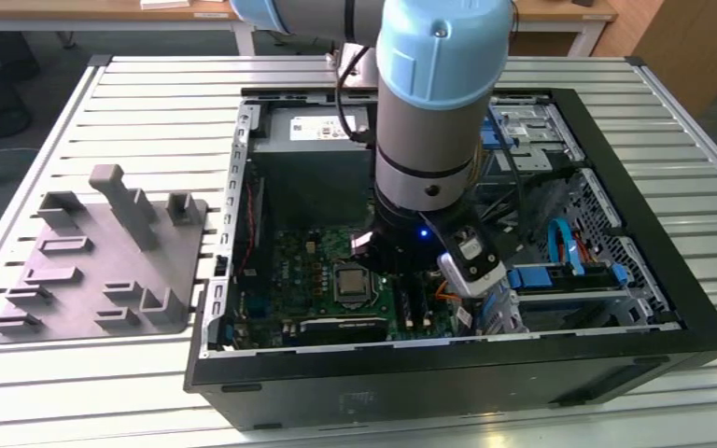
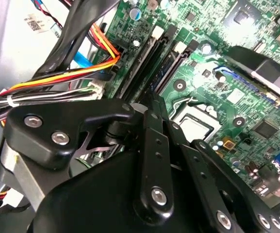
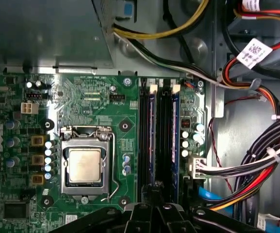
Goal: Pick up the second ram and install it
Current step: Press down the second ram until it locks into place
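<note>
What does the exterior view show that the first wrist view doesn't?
Exterior view alone: the grey fixture on the slatted table, the black case from outside, and the arm reaching into it. First wrist view alone: two RAM sticks in their slots, close up, and the wire bundle. Both: the motherboard and its CPU socket.

Even overhead light fills the exterior view, with pale glare streaks on the slatted bench (image 1: 657, 411) near the case front, while the interior of the computer case (image 1: 458, 369) sits in the arm's shadow and reads dim. In the second wrist view a bright hotspot washes out the motherboard (image 2: 246, 29) near the frame's top, and the black hand (image 2: 152, 145) linkage close to the lens looks soft. The first wrist view is evenly lit and sharp, with mild sheen on the processor (image 3: 85, 166) lid.
</note>
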Controlling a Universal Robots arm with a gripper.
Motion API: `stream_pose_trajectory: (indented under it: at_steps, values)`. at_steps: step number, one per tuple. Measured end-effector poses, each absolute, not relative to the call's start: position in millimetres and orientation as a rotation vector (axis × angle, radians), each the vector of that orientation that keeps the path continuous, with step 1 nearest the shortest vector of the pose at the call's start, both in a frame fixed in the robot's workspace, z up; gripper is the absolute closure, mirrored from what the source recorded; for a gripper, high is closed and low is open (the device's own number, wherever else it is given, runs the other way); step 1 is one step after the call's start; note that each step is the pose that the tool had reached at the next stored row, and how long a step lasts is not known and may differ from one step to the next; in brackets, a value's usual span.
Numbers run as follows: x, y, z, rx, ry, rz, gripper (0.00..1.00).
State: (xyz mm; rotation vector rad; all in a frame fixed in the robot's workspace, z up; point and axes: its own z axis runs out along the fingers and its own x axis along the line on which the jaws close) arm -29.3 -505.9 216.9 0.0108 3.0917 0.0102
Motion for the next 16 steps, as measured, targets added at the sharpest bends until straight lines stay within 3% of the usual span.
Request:
stream_pose_trajectory:
  at_steps: [9,16]
  values:
    - [-29.2,-504.4,222.6,0.010,3.091,0.009,0.90]
    - [-29.2,-473.8,222.8,0.010,3.092,0.000,0.90]
